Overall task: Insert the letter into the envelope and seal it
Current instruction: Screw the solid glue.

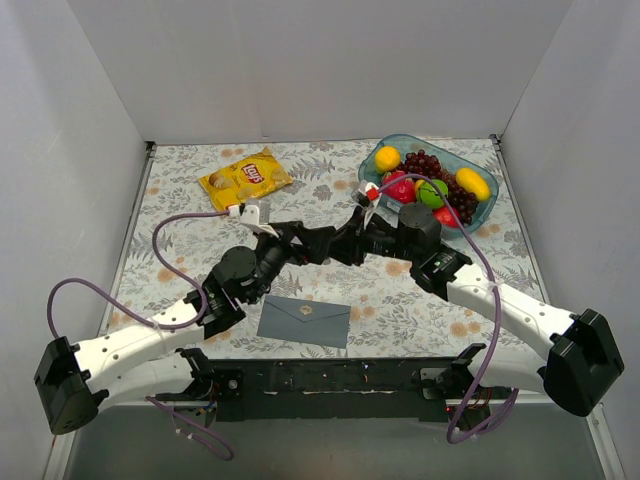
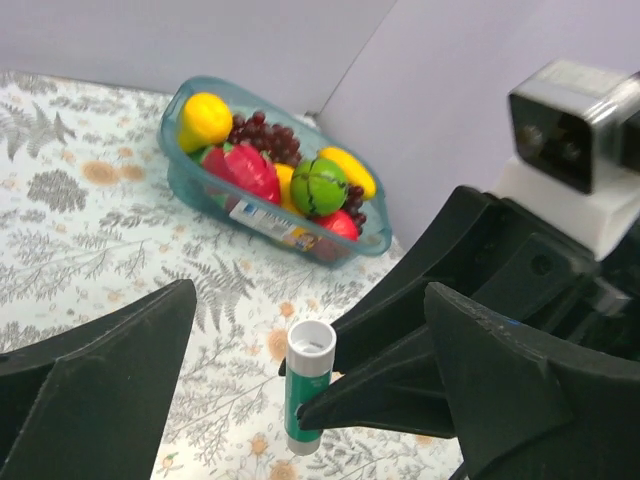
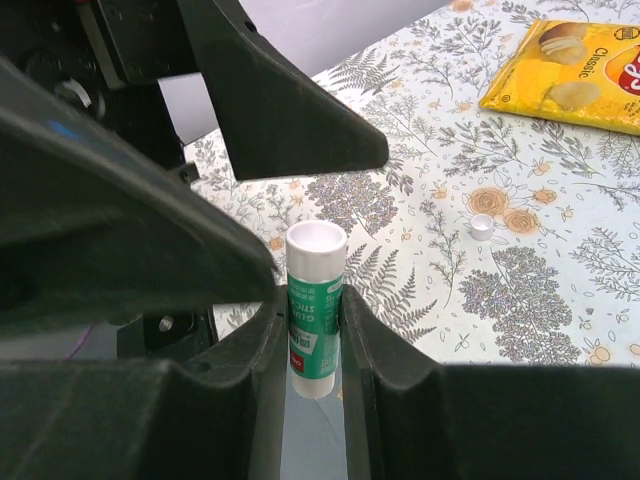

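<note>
The grey-blue envelope [image 1: 304, 320] lies flat near the table's front edge with its pointed flap folded down. A strip of it shows under the fingers in the right wrist view [image 3: 312, 445]. The cream letter is not in view. My right gripper [image 3: 315, 310] is shut on an upright green and white glue stick [image 3: 315, 320] with its cap off, held above the envelope. My left gripper [image 2: 312, 300] is open, its jaws wide on either side of the glue stick [image 2: 305, 390] without touching it. The two grippers meet over the table's middle, left [image 1: 297, 240] and right [image 1: 322, 241].
A yellow crisp bag [image 1: 245, 178] lies at the back left. A clear teal bowl [image 1: 372, 160] of fruit stands at the back right. A small white cap [image 3: 482, 227] lies on the floral tablecloth. White walls close in three sides.
</note>
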Controlling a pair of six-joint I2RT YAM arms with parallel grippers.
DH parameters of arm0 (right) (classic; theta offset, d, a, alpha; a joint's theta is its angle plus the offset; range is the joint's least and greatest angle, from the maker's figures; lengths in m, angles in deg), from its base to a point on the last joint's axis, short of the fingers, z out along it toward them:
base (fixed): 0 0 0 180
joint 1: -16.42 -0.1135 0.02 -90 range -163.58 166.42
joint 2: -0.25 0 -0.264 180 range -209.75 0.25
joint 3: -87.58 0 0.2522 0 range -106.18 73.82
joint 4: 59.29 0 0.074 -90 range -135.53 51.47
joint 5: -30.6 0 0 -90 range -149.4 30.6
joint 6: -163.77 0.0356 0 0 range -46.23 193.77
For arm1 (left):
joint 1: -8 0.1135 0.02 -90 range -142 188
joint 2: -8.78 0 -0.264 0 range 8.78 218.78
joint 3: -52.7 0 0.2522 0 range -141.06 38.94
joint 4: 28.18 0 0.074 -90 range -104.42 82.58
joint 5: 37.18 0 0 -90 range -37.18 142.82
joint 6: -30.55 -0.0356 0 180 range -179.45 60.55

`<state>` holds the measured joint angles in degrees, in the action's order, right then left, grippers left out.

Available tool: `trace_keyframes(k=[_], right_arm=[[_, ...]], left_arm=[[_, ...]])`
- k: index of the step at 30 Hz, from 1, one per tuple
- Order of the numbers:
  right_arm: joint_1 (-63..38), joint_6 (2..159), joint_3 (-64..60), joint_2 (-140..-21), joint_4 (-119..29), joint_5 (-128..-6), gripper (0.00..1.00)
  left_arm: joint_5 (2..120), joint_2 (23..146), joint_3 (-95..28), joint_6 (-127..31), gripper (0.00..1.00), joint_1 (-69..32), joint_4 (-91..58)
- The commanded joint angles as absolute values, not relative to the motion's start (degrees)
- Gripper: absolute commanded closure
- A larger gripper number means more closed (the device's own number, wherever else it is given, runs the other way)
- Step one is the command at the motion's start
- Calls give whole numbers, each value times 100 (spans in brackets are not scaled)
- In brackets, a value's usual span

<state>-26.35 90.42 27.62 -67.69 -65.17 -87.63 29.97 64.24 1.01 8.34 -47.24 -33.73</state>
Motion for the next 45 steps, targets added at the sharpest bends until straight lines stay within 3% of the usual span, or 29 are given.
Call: trace_keyframes(k=[1, 4, 7, 11, 15, 22, 30, 45], right_arm=[[-2499, 8889, 2803, -6435, -6741, -9076, 99], [-2375, 8810, 2855, -6365, -6820, -9558, 99], [-2252, 8748, 2785, -6425, -6856, -10226, 99], [-2173, 8748, 2785, -6452, -6952, -10651, 99], [-2112, 8844, 2952, -6277, -7198, -10581, 99], [-2103, 8897, 2935, -6109, -7225, -10958, 99], [-2094, 9030, 3049, -6039, -7620, -11625, 99], [-2094, 9152, 3102, -5995, -7963, -11828, 99]], left_arm=[[3058, 5792, 228, 507, 2, -4676, -3718], [3566, 5423, 308, 270, 2, -4457, -3692], [4857, 5211, 343, 199, 2, -4001, -3613], [6692, 5202, 361, 137, 8, -3586, -3630], [7547, 5351, 326, 111, 14, -3445, -3700], [8086, 5483, 282, 58, 21, -3340, -3876], [8604, 5738, 264, 251, 42, -3296, -4244], [9176, 6134, 167, 383, 54, -3296, -4482]])
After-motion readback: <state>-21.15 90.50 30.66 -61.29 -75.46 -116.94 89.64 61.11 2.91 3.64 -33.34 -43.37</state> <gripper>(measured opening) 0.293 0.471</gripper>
